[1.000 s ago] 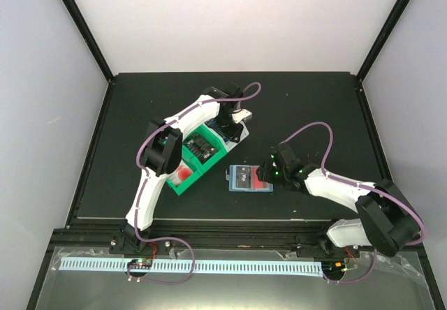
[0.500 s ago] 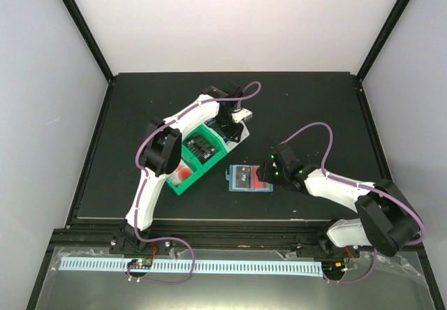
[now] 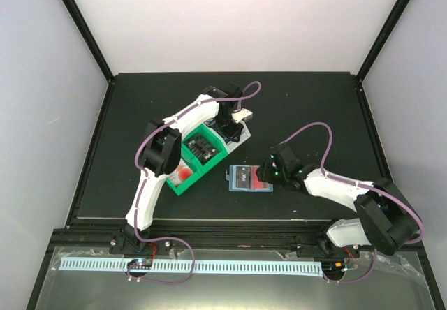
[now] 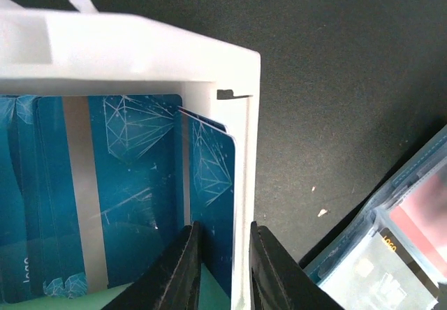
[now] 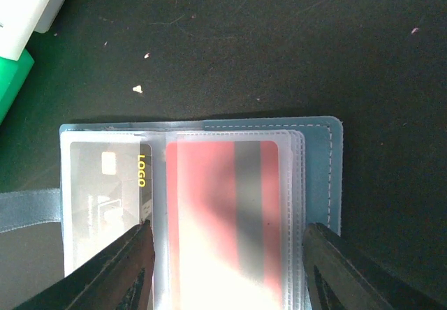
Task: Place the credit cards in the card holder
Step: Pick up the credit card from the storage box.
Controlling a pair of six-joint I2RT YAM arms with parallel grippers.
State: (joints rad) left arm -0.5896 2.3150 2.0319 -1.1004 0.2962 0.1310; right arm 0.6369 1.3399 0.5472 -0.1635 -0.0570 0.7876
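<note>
The teal card holder [image 3: 249, 179] lies open on the black table, with a red-and-white card [image 5: 223, 205] and a black card [image 5: 105, 184] in its clear sleeves. My right gripper [image 5: 228, 232] is open wide above it, one finger on each side of the red card's sleeve. Blue credit cards [image 4: 119, 184] lie in the white bin [image 4: 140, 45]. One blue card [image 4: 213, 177] stands against the bin's right wall. My left gripper [image 4: 225, 230] straddles that card and the wall, jaws narrow; I cannot tell whether they press.
A green bin [image 3: 173, 184] next to the white bin [image 3: 244, 133] holds black cards [image 3: 202, 146] and a red one [image 3: 183, 175]. The holder's corner [image 4: 398, 233] shows right of the white bin. Its snap strap [image 5: 28, 209] extends left.
The left jaws have narrowed around the upright blue card and the bin wall. Neither arm has visibly shifted, and the right gripper is as before.
</note>
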